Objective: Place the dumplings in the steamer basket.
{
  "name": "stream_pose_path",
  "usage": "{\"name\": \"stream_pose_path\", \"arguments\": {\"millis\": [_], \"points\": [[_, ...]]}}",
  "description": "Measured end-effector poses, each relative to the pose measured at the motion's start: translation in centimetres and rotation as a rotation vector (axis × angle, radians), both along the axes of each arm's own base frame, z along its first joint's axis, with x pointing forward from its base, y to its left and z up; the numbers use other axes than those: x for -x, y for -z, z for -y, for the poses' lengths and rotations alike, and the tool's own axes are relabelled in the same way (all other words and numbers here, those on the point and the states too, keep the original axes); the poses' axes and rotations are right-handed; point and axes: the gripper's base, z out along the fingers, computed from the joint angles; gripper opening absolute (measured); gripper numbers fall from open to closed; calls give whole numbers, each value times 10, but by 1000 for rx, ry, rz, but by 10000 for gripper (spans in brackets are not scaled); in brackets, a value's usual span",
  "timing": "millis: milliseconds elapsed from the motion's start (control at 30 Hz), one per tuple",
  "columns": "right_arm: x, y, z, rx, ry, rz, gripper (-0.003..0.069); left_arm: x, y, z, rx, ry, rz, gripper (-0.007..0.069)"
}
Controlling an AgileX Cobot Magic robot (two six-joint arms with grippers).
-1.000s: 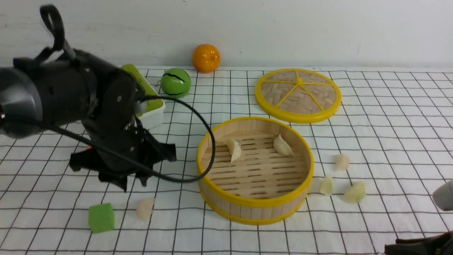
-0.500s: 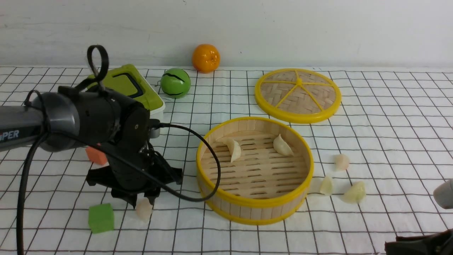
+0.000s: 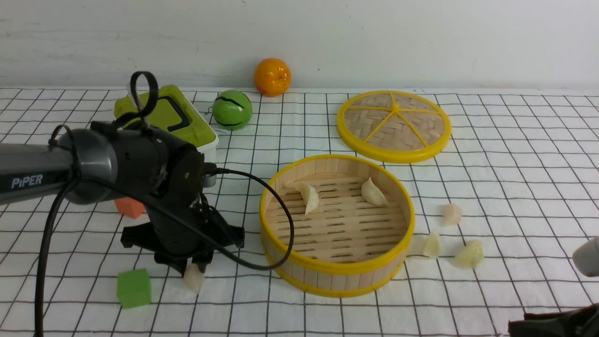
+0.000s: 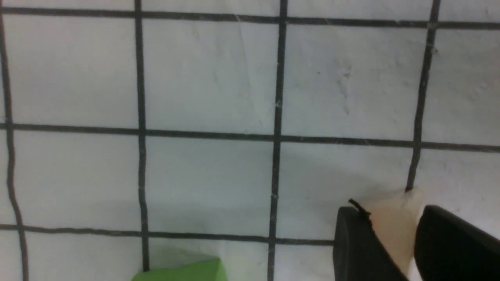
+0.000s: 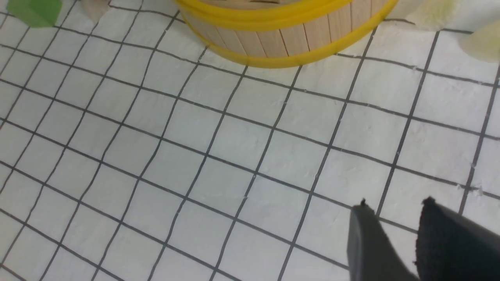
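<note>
On the gridded table [image 3: 514, 154], your left gripper [image 3: 194, 271] has dropped onto the lone dumpling [image 3: 193, 280] left of the steamer basket [image 3: 337, 274]. Its jaws now sit part open around it, not yet lifted, so the third pickup is starting. Your right gripper [image 5: 394, 242] idles, jaws slightly apart, empty.

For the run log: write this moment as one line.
left end effector: part open around dumpling | right end effector: open, empty | basket: two dumplings inside | four outside
</note>
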Motion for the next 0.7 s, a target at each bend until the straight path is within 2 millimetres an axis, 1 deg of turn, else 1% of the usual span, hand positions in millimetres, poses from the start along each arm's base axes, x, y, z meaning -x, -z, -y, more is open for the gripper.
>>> {"name": "stream_pose_path", "arguments": {"millis": [200, 367, 467, 500, 533, 667, 700], "points": [[0, 0, 0, 0, -1, -2, 199, 1, 2, 0, -7, -2, -15, 261], [0, 0, 0, 0, -1, -2, 203, 1, 4, 0, -1, -11, -30, 266], [1, 0, 0, 0, -6, -9, 202, 2, 4, 1, 4, -16, -35, 212], [1, 0, 0, 0, -6, -9, 202, 2, 4, 1, 4, -16, -35, 212], [1, 1, 0, 0, -8, -12, 202, 2, 4, 1, 5, -16, -35, 192], [1, 1, 0, 0, -10, -14, 202, 1, 3, 1, 8, -20, -37, 192], [1, 1, 0, 0, -10, -14, 202, 1, 1, 2, 10, -27, -46, 192]]}}
